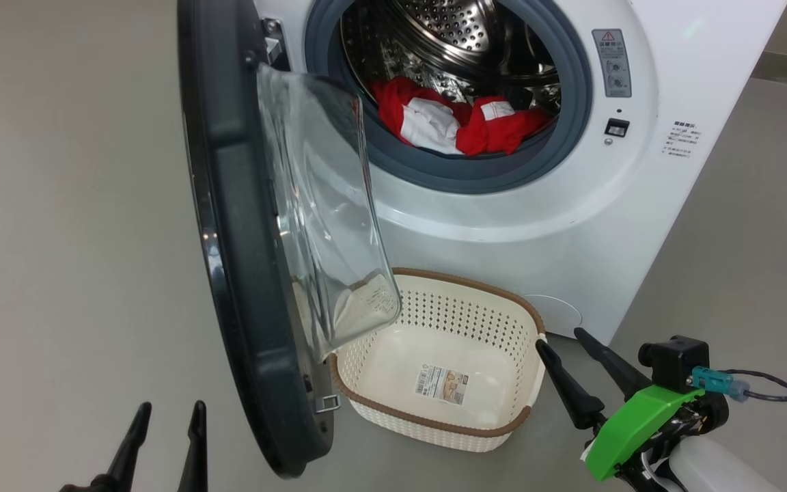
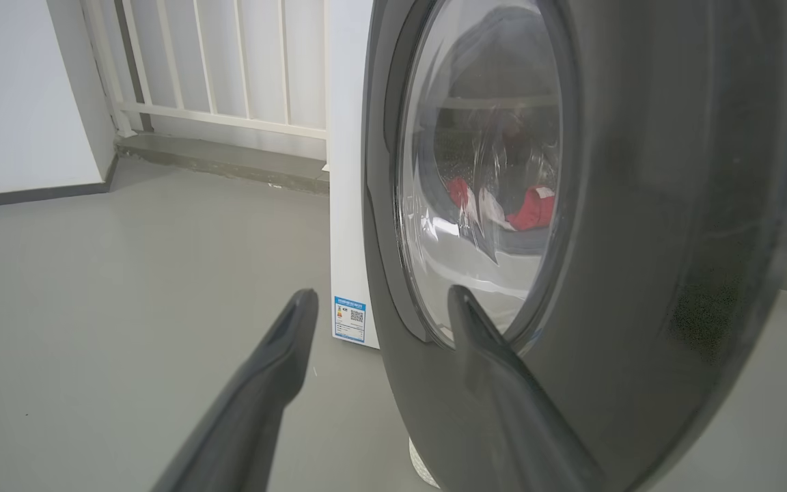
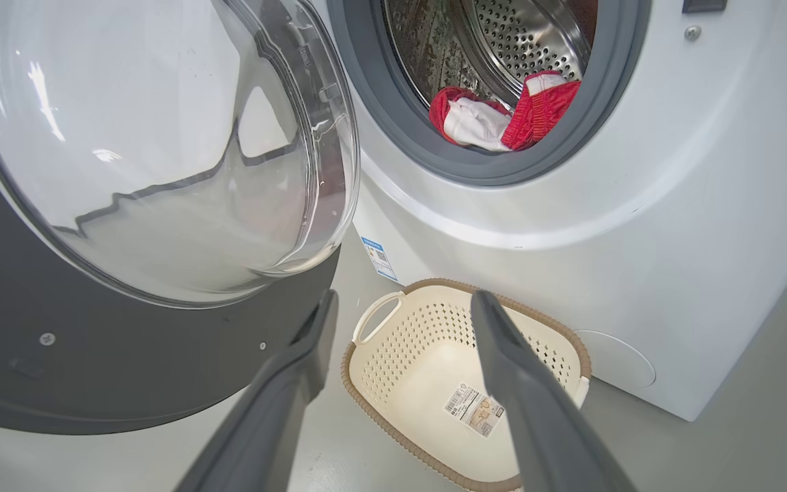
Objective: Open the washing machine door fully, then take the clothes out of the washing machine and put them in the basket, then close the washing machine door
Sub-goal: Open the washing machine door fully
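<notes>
Washing machine [image 1: 503, 232]: white front-loader on the grey floor [image 1: 59, 205], mouth uncovered.

Washing machine door [image 1: 229, 205]: stands open on the hinge at my left, about square to the machine's front. I judge the opening step done or close to it. I cannot tell whether the hinge has more swing to give.

Basket [image 1: 475, 283]: on the floor just in front of the machine, below the mouth. Its left corner sits under the door's glass bulge. It holds nothing but the label [image 1: 441, 384] on its bottom.

Clothes [image 1: 496, 130]: a red and white heap, all in the drum [image 1: 462, 27], resting at the lower lip of the grey gasket [image 1: 434, 174]. Unloading is not yet begun, and closing the door comes after that.

Right claw [image 1: 560, 337]: fingers spread, holding nothing, low beside the basket's right end.

Left claw [image 1: 171, 406]: spread as well and empty. It is on the door's outer side, with floor showing between the two in the head view.

Views:
- The left wrist view gives me the door's glossy outer face, with the clothes dim through the glass. It also has a blue sticker [image 2: 350, 319] low on the machine's side and a white railing [image 2: 216, 68] behind.
- The right wrist view gives the door's inner face and the basket's loop handle [image 3: 376, 316].
- The head view has both claws at once, which helps me judge the reach into the drum
</notes>
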Robot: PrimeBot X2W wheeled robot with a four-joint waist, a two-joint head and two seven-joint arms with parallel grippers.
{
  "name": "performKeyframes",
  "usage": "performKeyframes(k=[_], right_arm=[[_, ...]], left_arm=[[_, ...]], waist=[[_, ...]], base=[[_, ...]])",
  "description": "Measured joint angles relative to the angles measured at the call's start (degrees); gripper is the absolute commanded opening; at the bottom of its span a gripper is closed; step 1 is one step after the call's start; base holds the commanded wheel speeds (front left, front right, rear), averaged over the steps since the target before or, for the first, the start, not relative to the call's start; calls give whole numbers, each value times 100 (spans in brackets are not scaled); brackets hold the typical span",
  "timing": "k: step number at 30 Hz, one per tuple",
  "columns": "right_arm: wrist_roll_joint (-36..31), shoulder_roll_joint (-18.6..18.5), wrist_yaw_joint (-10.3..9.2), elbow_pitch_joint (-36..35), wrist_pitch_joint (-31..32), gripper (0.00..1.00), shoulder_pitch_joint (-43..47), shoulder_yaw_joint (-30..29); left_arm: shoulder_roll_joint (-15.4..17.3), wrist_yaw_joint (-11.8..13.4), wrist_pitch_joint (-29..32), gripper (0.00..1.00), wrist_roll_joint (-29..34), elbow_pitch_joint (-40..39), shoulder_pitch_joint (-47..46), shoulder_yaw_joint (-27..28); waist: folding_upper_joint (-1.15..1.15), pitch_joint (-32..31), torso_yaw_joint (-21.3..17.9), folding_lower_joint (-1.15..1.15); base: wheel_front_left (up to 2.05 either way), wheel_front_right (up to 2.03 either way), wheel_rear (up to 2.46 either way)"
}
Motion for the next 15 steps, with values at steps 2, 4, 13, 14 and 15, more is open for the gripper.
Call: performKeyframes(k=[2, 4, 13, 14, 15], right_arm=[[-344, 58, 0, -82, 0, 100, 104, -216], [-683, 131, 0, -187, 0, 100, 185, -438], [-1638, 420, 0, -598, -23, 100, 483, -1147], [-1696, 436, 0, -615, -23, 100, 511, -1176], [-1764, 458, 0, -616, -23, 100, 538, -1209]], left_arm=[[-1, 0, 0, 100, -1, 0, -2, -2], [-1, 0, 1, 100, -1, 0, -2, -2], [-2, 0, 0, 100, 0, -7, -5, -2], [-2, 0, 0, 100, -1, -8, -5, -2], [-3, 0, 0, 100, 0, -8, -7, -2]], waist=[[0, 10, 1, 0], [0, 19, 3, 0], [0, 46, 10, 0], [0, 51, 11, 0], [0, 55, 13, 0]], base=[[0, 0, 0], [0, 0, 0], [0, 0, 0], [0, 0, 0], [0, 0, 0]])
